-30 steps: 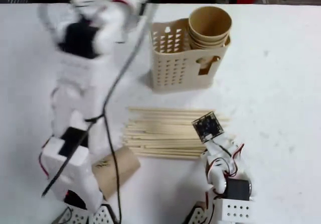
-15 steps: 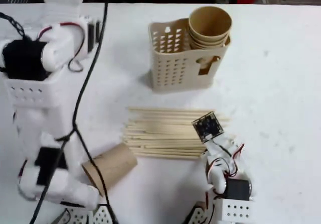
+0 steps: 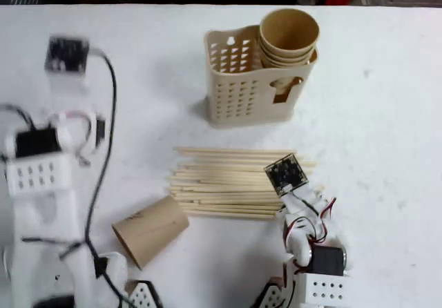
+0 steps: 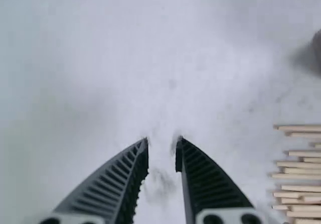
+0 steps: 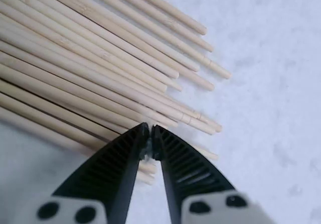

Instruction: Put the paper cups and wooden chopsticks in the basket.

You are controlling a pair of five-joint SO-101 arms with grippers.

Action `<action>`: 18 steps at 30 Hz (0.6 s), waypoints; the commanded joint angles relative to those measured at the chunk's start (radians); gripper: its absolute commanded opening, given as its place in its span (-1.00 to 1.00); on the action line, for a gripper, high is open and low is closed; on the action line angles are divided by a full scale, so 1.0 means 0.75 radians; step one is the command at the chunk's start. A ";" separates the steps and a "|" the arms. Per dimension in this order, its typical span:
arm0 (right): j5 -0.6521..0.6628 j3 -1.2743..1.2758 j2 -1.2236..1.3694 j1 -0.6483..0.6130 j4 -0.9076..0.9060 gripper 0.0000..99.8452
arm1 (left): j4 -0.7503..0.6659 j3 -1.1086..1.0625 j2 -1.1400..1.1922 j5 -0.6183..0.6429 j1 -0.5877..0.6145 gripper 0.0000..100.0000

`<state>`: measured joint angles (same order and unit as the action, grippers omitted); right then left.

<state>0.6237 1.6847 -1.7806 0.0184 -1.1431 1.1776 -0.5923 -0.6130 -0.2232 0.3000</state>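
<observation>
Where the high view looks down on the bench (image 3: 387, 114), paper cups (image 3: 289, 35) stand stacked in the basket (image 3: 242, 94), one cup (image 3: 150, 231) lies on its side outside, and the chopsticks (image 3: 228, 184) lie between, partly hidden by the right arm (image 3: 307, 242). In the left wrist view the left hand (image 4: 161, 142) is released, empty, above bare bench. In the right wrist view the right hand (image 5: 150, 129) is clenched over chopstick ends; whether it pinches one is unclear.

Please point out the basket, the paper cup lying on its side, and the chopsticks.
basket (image 3: 238, 102): high view, perforated front wall.
lying paper cup (image 3: 153, 229): high view, side wall.
chopsticks (image 3: 221, 184): high view, middle of pile.
</observation>
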 commanded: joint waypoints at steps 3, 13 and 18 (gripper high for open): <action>-0.002 0.008 0.007 -0.007 -0.007 -0.96 | -0.393 -0.618 -0.472 -0.018 0.019 -0.78; -0.002 0.008 0.007 -0.007 -0.009 -0.96 | -0.691 -1.277 -1.100 -0.008 0.019 -0.78; -0.002 0.008 0.007 -0.007 -0.009 -0.96 | -0.689 -1.477 -1.366 -0.010 0.019 -0.78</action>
<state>0.6237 1.6847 -1.7806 0.0184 -1.1431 0.6836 -1.6525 -1.5275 -0.2232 0.3030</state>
